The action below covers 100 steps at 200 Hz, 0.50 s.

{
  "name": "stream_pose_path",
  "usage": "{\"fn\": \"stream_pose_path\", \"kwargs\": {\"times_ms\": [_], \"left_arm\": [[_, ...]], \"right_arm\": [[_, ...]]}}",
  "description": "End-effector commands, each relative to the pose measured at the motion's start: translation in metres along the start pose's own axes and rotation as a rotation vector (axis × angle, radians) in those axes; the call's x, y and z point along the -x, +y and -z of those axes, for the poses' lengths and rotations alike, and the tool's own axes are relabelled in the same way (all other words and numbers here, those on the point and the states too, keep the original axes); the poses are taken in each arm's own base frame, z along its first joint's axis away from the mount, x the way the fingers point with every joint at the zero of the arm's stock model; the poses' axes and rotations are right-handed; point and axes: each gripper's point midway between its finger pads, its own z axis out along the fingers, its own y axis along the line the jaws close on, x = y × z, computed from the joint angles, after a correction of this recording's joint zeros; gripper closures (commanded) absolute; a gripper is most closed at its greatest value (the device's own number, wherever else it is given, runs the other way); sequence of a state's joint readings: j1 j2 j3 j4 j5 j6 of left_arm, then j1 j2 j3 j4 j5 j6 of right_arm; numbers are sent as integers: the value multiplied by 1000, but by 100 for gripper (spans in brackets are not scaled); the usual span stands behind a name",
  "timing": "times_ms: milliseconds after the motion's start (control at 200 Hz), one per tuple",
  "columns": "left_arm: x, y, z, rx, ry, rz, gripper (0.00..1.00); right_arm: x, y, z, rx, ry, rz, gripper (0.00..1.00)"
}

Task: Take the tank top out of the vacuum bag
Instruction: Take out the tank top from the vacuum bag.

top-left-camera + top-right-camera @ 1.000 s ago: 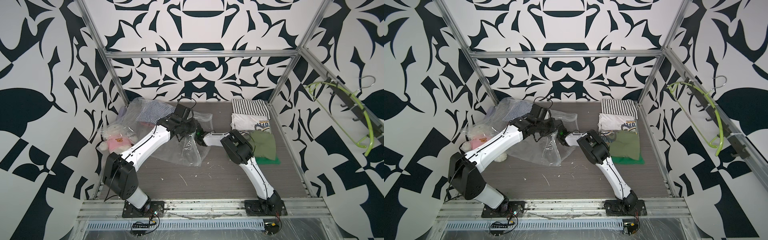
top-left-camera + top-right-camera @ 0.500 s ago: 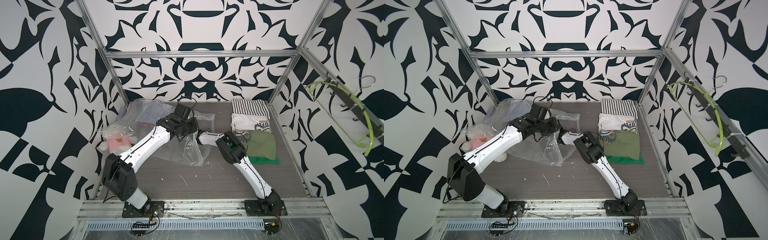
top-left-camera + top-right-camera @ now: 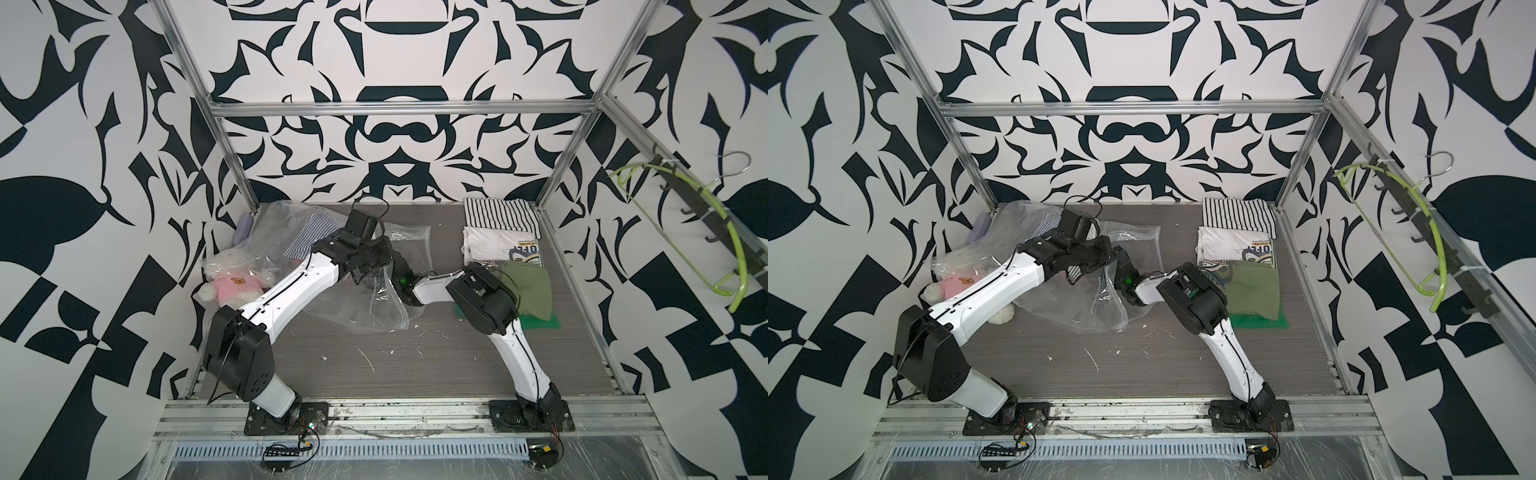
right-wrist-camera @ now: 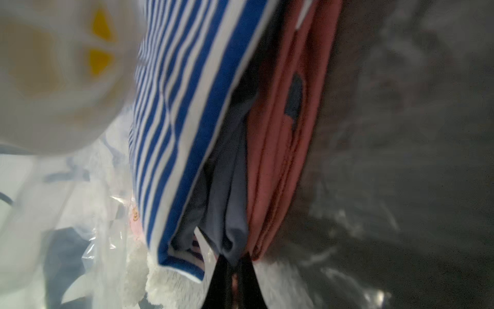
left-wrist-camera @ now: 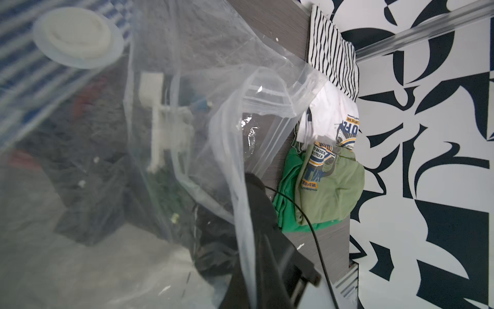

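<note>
Right pincer (image 4: 235, 263) in rightward-mouthed vacuum bag (image 3: 365, 307)

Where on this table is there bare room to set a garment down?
The widest bare table patch is at the front, between the arm bases and the vacuum bag. A narrower strip runs at the back between the bag and the folded clothes. The left side, with the plush toy, is crowded.

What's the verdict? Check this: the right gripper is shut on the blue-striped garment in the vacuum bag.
Wrong garment. The right gripper is shut on the grey-blue garment in the vacuum bag, beside the blue-striped garment; the right wrist view shows it.
</note>
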<state>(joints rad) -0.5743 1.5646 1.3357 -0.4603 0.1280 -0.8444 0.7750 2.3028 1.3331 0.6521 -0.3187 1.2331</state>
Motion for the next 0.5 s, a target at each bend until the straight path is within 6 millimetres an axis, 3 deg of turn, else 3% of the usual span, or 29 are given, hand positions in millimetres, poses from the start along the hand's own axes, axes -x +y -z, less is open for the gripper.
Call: {"fn": "stream_pose_path", "kwargs": {"times_ms": [0,235,495], "left_arm": [[13,16,-2,26,-43,6,100],[23,30,3,43,-66,28,100],[25,38,6,50,-74,35,100]], "right_arm": [[-11,37,19,62,-22,76,100],[-43,38,59,-18,-22,149,100],[-43,25,114,-168,-68,205,100]]}}
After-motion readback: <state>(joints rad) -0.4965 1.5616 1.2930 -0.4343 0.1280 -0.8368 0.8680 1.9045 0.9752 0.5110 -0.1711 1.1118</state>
